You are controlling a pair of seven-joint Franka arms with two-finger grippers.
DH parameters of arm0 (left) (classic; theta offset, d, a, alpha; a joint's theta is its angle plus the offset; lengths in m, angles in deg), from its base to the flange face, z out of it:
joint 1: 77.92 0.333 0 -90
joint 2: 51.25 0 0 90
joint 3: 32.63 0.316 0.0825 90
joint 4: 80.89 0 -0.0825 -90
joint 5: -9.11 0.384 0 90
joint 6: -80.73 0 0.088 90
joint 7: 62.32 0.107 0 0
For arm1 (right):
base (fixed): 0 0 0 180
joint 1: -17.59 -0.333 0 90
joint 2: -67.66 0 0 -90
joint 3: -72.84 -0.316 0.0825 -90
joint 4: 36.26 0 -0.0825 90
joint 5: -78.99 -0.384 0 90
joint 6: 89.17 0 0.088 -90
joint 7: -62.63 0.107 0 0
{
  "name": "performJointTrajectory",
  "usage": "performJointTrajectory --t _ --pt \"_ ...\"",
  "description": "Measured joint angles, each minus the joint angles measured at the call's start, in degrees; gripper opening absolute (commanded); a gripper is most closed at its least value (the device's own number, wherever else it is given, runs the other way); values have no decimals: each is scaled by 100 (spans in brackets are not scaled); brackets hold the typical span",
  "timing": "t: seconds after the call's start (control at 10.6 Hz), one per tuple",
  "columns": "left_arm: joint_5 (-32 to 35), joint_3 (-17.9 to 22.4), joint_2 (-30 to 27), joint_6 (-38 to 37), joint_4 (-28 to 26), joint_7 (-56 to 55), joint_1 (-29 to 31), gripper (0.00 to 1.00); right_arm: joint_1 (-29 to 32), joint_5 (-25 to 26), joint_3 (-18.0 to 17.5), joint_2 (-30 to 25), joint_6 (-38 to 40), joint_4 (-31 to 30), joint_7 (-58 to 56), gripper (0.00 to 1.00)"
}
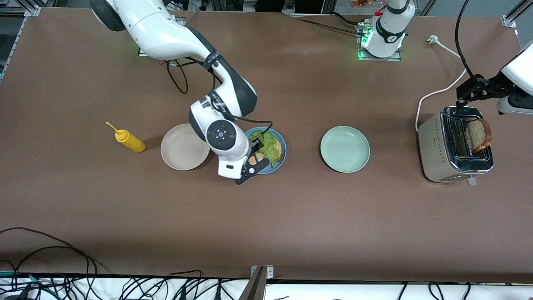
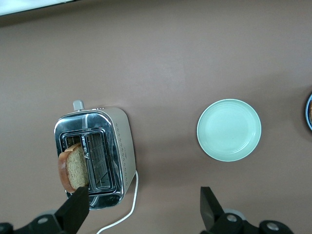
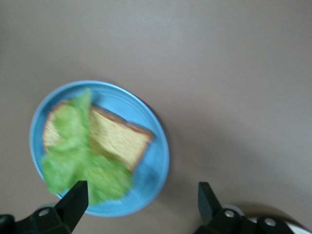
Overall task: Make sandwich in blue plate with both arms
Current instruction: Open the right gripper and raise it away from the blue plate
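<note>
Crinkled green lettuce [image 3: 80, 158] on square wholegrain bread [image 3: 114, 141], round blue plate [image 3: 151, 175].

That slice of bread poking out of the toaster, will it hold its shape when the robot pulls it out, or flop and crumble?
The bread slice stands on edge in the toaster slot without sagging, so it probably stays fairly stiff. It looks thin and porous, so likely light, and a hard squeeze might crush or crumble it. Its rough brown crust should give decent grip, not slip.

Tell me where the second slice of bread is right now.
The bread slice stands in a slot of the toaster at the left arm's end of the table, under the open left gripper, with the mint-green plate beside the toaster.
</note>
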Motion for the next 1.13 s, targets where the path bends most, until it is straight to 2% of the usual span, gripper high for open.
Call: performJointTrajectory --t 0.28,0.57,0.94,1.13 --pt "0 1 0 0 1 0 1 100 583 72 81 -237 357 3 -683 100" --pt "0 0 3 0 2 0 1 100 761 98 338 -762 1472 -76 -889 100" --pt "0 0 5 0 5 0 1 100 767 108 867 -1638 1644 -1012 -1149 100" --pt "0 0 6 0 5 0 1 100 768 108 998 -1985 1695 -1333 -1158 100"
